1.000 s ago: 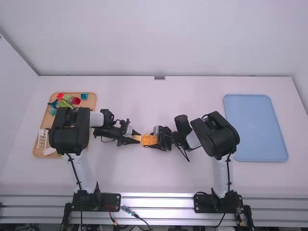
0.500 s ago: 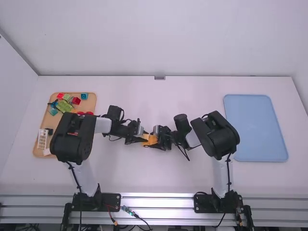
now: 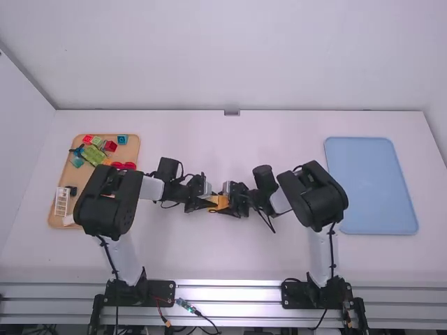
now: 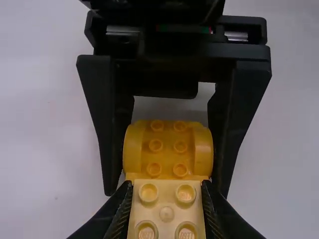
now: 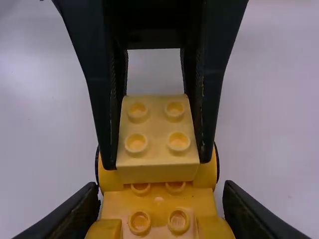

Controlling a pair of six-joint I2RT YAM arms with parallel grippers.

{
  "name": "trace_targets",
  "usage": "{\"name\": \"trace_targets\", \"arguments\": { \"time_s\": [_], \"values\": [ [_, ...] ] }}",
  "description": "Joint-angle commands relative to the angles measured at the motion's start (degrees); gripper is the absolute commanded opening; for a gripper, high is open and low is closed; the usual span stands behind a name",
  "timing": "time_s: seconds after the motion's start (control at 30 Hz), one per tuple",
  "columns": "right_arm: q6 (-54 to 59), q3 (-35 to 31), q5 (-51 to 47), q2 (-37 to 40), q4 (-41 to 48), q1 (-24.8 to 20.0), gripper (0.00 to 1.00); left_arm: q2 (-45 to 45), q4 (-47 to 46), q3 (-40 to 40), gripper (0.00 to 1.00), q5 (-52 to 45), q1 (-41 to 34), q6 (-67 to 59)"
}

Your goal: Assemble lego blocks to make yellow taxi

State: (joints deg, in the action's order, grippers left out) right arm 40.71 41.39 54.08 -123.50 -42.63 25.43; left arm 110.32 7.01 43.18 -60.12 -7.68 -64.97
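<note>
From my station, I see my left gripper (image 3: 208, 203) and right gripper (image 3: 219, 204) in black, the left's tapered fingers lined with ribbed pads (image 5: 119, 74). Silver pieces (image 4: 236, 36) flank the right's finger roots. Behind each: white links (image 3: 151, 187), bulky rounded black joints (image 3: 106, 204), thin black cables (image 3: 265, 221).

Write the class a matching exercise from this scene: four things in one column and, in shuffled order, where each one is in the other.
Things
1. Pale yellow block
2. Darker yellow piece
3. Blue tray
4. Brown tray

Places
A. Right side of the table
B. Between the right gripper's jaws
C. Left side of the table
D. Between the left gripper's jaws

Right pairs: 1-D, 2-B, 3-A, 4-C
</note>
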Motion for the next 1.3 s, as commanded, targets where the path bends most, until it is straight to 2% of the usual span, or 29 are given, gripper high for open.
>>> {"name": "trace_targets", "arguments": {
  "time_s": [0.0,0.5,0.6,1.27],
  "values": [
    [-0.2,-0.5,-2.6,-0.8,1.0,-0.3,0.58,-1.6,0.0,-0.8,0.02,-0.5,-0.2,0.9],
    [1.1,0.3,-1.4,-0.8,1.3,0.5,0.58,-1.6,5.5,-3.4,0.02,-0.9,-0.2,1.4],
    [1.1,0.3,-1.4,-0.8,1.4,0.5,0.58,-1.6,5.7,-3.5,0.02,-3.3,-0.2,1.3],
    [1.1,0.3,-1.3,-0.8,1.3,0.5,0.58,-1.6,5.5,-2.8,0.02,-4.0,-0.2,3.4]
  ]
}}
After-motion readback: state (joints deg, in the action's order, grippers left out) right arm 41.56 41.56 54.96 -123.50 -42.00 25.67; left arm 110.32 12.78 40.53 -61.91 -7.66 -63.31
